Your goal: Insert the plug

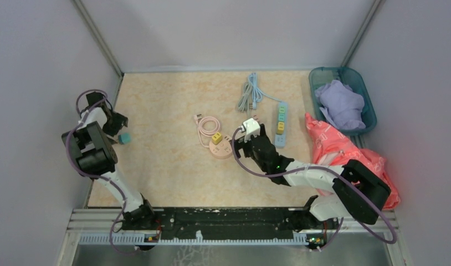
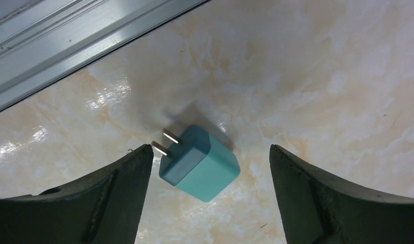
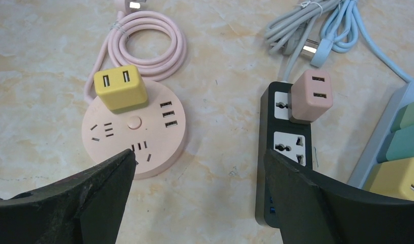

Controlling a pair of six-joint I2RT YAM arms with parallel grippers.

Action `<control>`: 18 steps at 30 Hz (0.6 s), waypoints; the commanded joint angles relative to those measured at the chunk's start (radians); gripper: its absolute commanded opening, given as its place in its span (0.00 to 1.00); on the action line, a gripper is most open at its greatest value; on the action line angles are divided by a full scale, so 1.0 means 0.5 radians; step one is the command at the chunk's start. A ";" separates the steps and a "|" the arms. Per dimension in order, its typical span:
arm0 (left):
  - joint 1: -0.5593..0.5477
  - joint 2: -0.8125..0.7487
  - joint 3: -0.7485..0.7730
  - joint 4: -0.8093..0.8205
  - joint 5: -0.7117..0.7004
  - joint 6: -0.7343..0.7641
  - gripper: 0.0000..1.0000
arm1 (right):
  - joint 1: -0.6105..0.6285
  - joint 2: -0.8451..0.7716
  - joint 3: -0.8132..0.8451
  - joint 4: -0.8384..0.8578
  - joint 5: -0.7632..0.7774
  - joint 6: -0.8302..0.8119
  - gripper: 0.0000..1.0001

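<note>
Found the left pincer [image 2: 210, 152] spread wide, low over the desk [image 2: 322, 76], straddling the teal plug [image 2: 200, 163] without touching it. Noted the plug lying on its side near the desk's left edge, its two prongs [image 2: 165, 141] aimed obliquely toward the finger at the wrist view's left and close to its tip. Judged the step in hand to be the pick.

Advised against closing as aligned, for fear of catching the prongs and twisting the plug out. Recommended turning the wrist first, closing on the two flat side faces with the prongs left clear and pointing away from the pincer. Recommended lowering fully before squeezing, given the smooth, slippery-looking casing.

Found the right pincer [image 3: 199, 155] also spread, holding nothing, hovering between the round pink power strip [image 3: 135, 137] and the black power strip [image 3: 284, 145], well apart from the plug. Marked free sockets on both as candidate targets.
</note>
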 commanded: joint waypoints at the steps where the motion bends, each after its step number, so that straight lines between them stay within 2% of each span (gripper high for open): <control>1: 0.009 0.107 0.044 -0.036 0.052 -0.039 0.89 | 0.039 0.011 0.080 0.039 0.056 -0.041 0.95; 7: 0.009 0.165 0.018 -0.006 0.125 -0.021 0.79 | 0.050 0.016 0.094 0.027 0.064 -0.059 0.94; 10: -0.004 0.179 0.002 0.016 0.214 0.011 0.71 | 0.057 0.015 0.095 0.018 0.085 -0.068 0.93; 15: -0.097 0.210 0.025 0.021 0.284 0.095 0.56 | 0.063 0.014 0.095 0.026 0.102 -0.079 0.93; 18: -0.168 0.232 0.055 -0.003 0.300 0.129 0.52 | 0.066 0.012 0.098 0.021 0.107 -0.085 0.93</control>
